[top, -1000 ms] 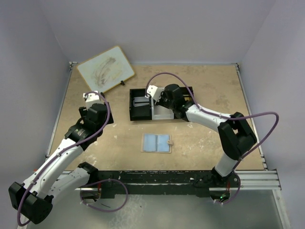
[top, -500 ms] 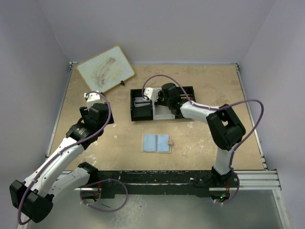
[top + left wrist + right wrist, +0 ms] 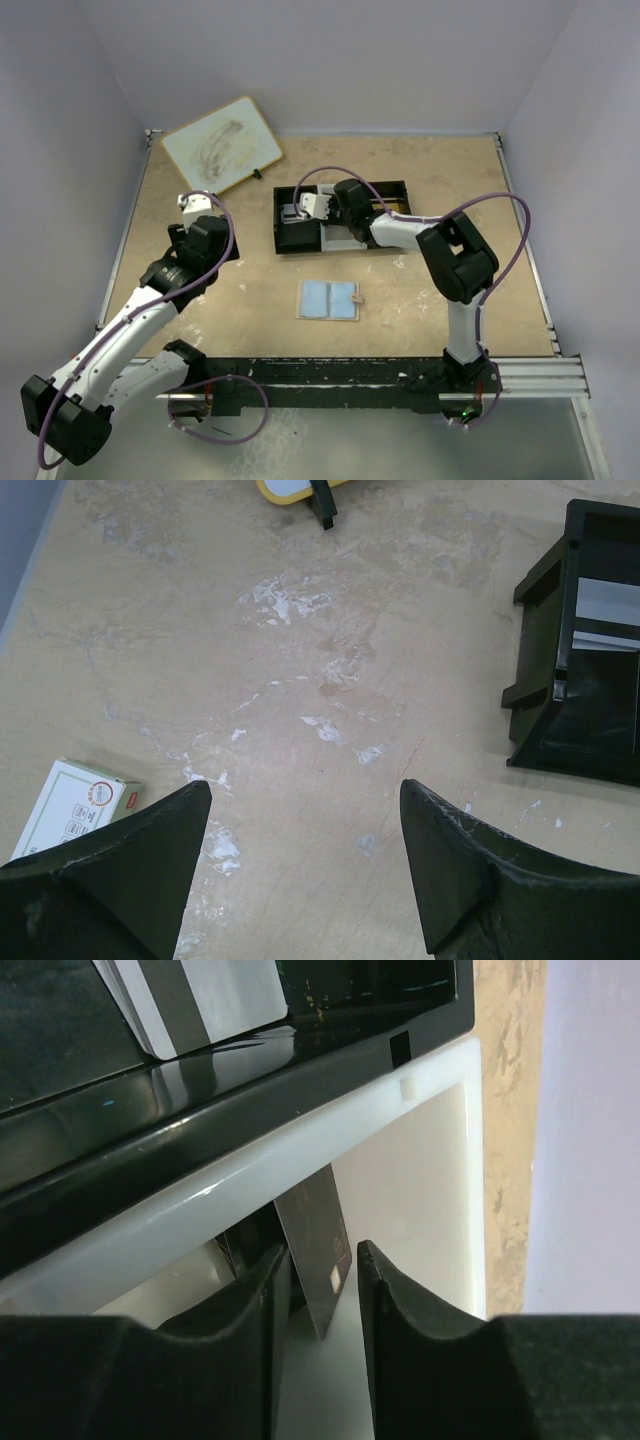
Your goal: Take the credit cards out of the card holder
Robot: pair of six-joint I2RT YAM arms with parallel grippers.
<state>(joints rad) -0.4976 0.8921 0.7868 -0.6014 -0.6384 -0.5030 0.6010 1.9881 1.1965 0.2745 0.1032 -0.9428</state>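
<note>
Since a second ago the right gripper (image 3: 322, 1260) has been carried leftward over the tray (image 3: 288, 243) and its jaws narrowly parted. A silvery-grey credit card (image 3: 312, 1225) is seen tilted between them in the white compartment (image 3: 430, 1180), a gap showing beside it. The left gripper (image 3: 300, 815) is held wide over the table (image 3: 300, 630), and the card holder (image 3: 329, 299) lies open, pale blue and tan-edged, near the tray.

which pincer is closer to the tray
Right. The right pincer is directly over the tray; the left pincer hangs over the table, off to the tray's left and apart from it.
</note>
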